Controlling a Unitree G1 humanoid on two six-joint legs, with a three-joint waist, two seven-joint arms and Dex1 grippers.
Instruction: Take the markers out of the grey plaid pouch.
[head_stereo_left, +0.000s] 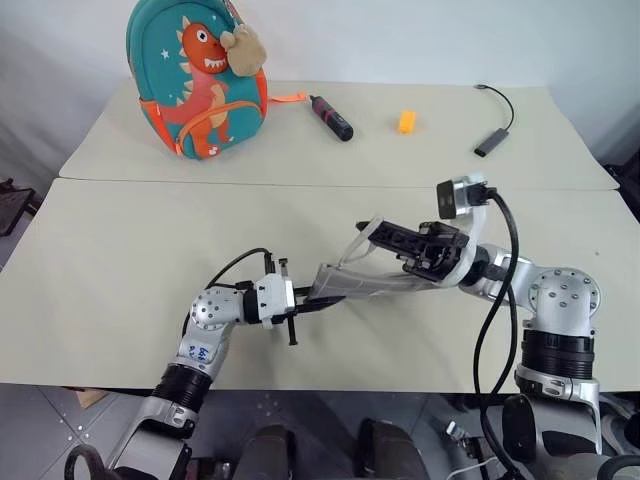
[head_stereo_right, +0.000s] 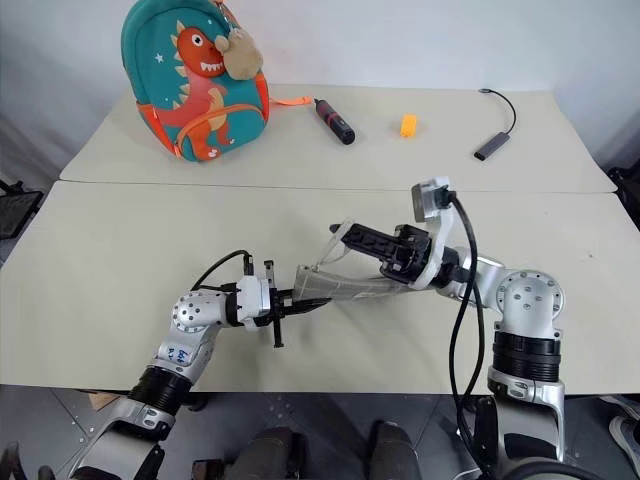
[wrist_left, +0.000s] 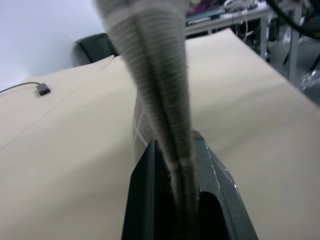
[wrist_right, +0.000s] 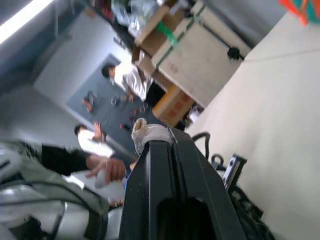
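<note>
Both grippers are clamped on the grey plaid pouch (head_stereo_left: 355, 280), which hangs stretched between them above the table (head_stereo_left: 120, 270). At its lower end the left gripper (head_stereo_left: 297, 308) has its fingers closed flat on the fabric, while the right gripper (head_stereo_left: 372, 234), higher up, pinches the pouch's pale strap loop. Far beyond both, at the table's back, stand a dinosaur backpack (head_stereo_left: 197, 82) and a black-and-red stick (head_stereo_left: 331, 117).

The two head cameras look forward and down from above the near edge of the worktop (head_stereo_left: 120, 300), sharing almost the same scene as far as the backpack (head_stereo_left: 197, 80) at the back. The left wrist camera sits very close behind its tool (wrist_left: 180, 200), looking along the pouch (wrist_left: 155, 75) over the worktop. The right wrist camera looks along its tool (wrist_right: 170, 200), tilted up toward the room beyond the worktop's edge.
</note>
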